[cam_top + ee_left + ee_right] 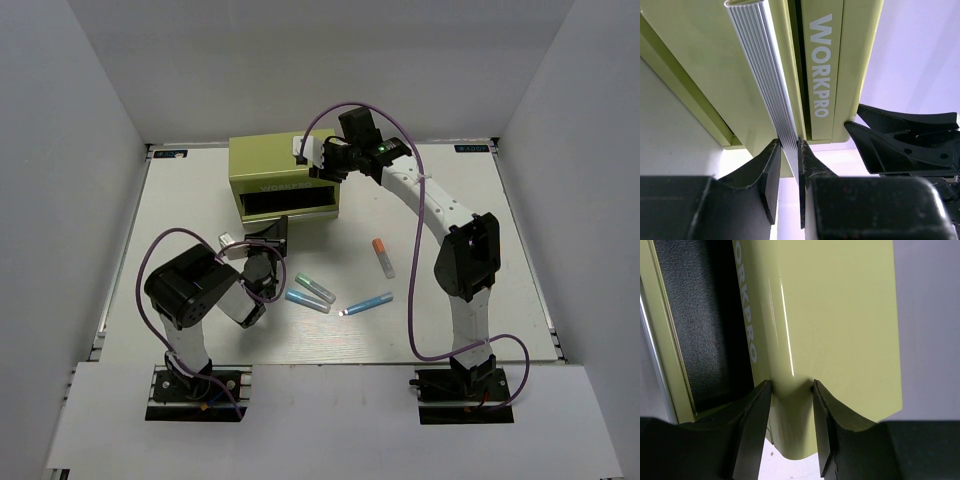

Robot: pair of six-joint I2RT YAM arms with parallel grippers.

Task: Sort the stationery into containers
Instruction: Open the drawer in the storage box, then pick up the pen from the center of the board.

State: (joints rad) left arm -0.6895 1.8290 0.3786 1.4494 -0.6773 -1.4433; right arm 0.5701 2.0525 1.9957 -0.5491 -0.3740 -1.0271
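The olive-green chest (283, 165) with pale lettering stands at the back of the table. Its lower drawer (290, 204) is pulled out and shows a dark lining (705, 325). My left gripper (272, 233) is shut on the drawer's ribbed silver handle (765, 75), fingers on both sides of it. My right gripper (318, 158) is partly open around the chest's upper right corner (790, 410). On the table lie the orange-capped marker (383, 256), the green-capped marker (315, 288), the light blue marker (307, 301) and the slim blue pen (367, 303).
The markers lie between the two arms, in front of the chest. White walls enclose the table on three sides. The right arm's purple cable (412, 300) loops down beside the slim blue pen.
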